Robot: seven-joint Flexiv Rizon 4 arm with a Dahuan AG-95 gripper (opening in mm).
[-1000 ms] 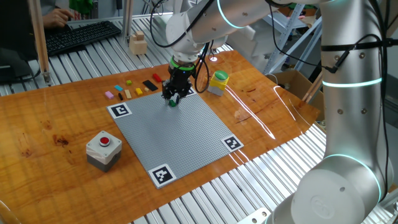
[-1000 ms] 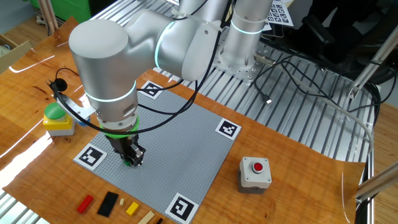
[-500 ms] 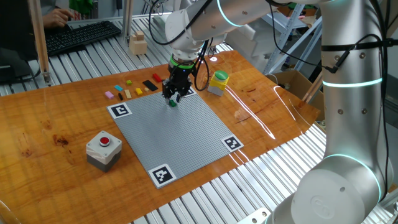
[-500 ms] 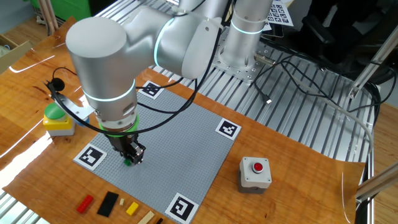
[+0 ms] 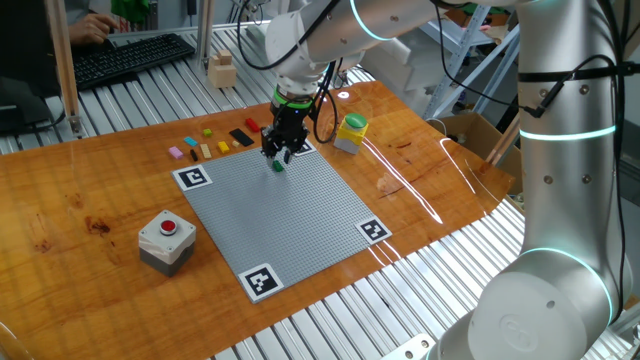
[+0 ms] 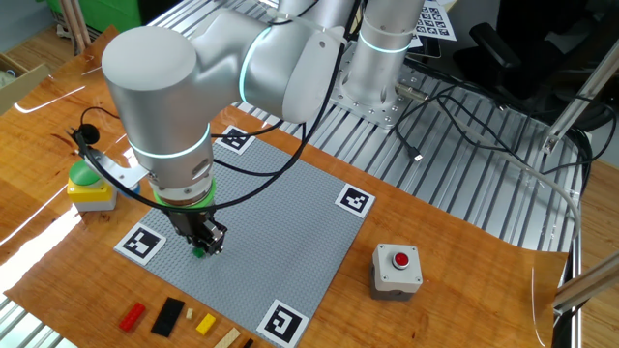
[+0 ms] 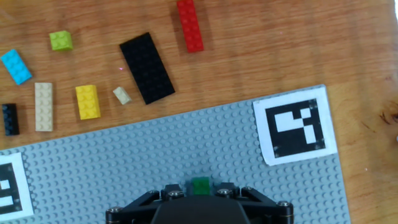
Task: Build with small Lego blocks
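In the hand view, the loose bricks are lying on the wooden table (image 7: 261, 56) above the grey baseplate (image 7: 186, 149). From the left: a blue brick (image 7: 15, 66) is sitting tilted, its long axis running down to the right; below it a small black brick (image 7: 10, 119) is lying at the frame's edge. A tan brick (image 7: 43, 106) is lying with its long axis nearly up-and-down in the picture, and a lime brick (image 7: 61, 40) is sitting above it. A yellow brick (image 7: 87, 102) is pointing the same way as the tan one, with a tiny tan piece (image 7: 122, 94) just beside it. The black plate (image 7: 147, 67) is slanting, its long axis running from upper left to lower right. The red brick (image 7: 189, 25) is lying nearly up-and-down.

Lower, the gripper (image 7: 200, 190) is pointing straight down at the baseplate, its fingers open just above a green brick (image 7: 200, 185), which is sitting near the plate's edge facing the loose bricks. To the right, a square marker (image 7: 297, 130) is occupying the plate's corner.
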